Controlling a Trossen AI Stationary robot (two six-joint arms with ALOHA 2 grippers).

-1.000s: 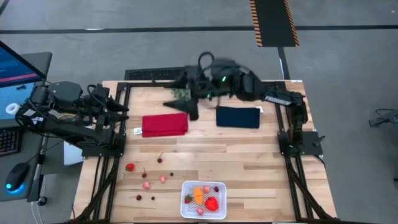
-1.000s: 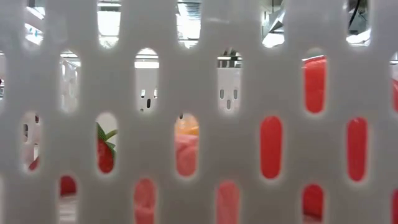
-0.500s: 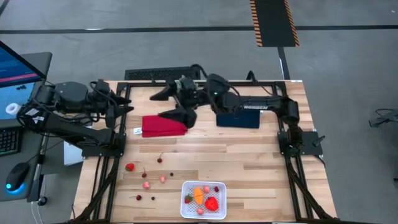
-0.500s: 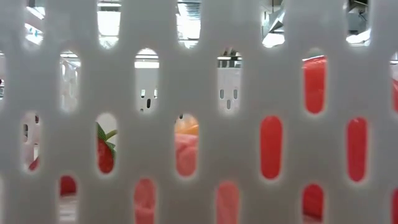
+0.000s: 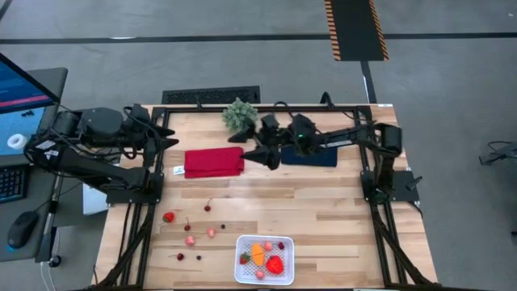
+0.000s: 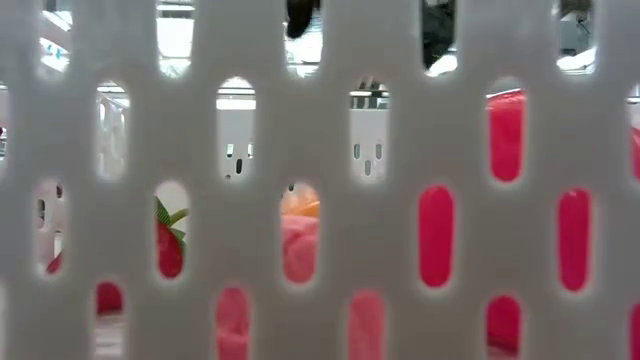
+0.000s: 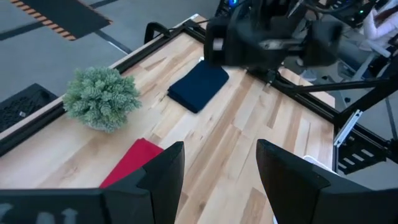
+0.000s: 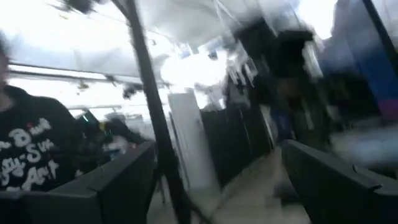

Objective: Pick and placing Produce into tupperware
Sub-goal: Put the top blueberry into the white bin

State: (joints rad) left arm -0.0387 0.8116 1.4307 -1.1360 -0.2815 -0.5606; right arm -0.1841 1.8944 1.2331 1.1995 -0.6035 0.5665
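The white tupperware sits at the table's near edge and holds an orange piece, a red pepper-like piece, a strawberry and pinkish pieces. More produce lies loose to its left: a strawberry, pinkish pieces and dark cherries. In the low view, fruit shows through the slots of the tupperware's wall. My right gripper is open in the air between the red and navy cloths. My left gripper is open at the far left, pointing over the table.
A red folded cloth and a navy folded cloth lie on the table's far half. A bushy green plant stands at the far edge. Bare wood lies between the cloths and the fruit. A person in a black shirt shows in the room.
My right arm has unfolded from above the plant and swung out toward the table's left over the red cloth. It has then drawn back right and nearer, so the plant now shows. My left gripper has crept a little toward the table's right. No fruit has moved.
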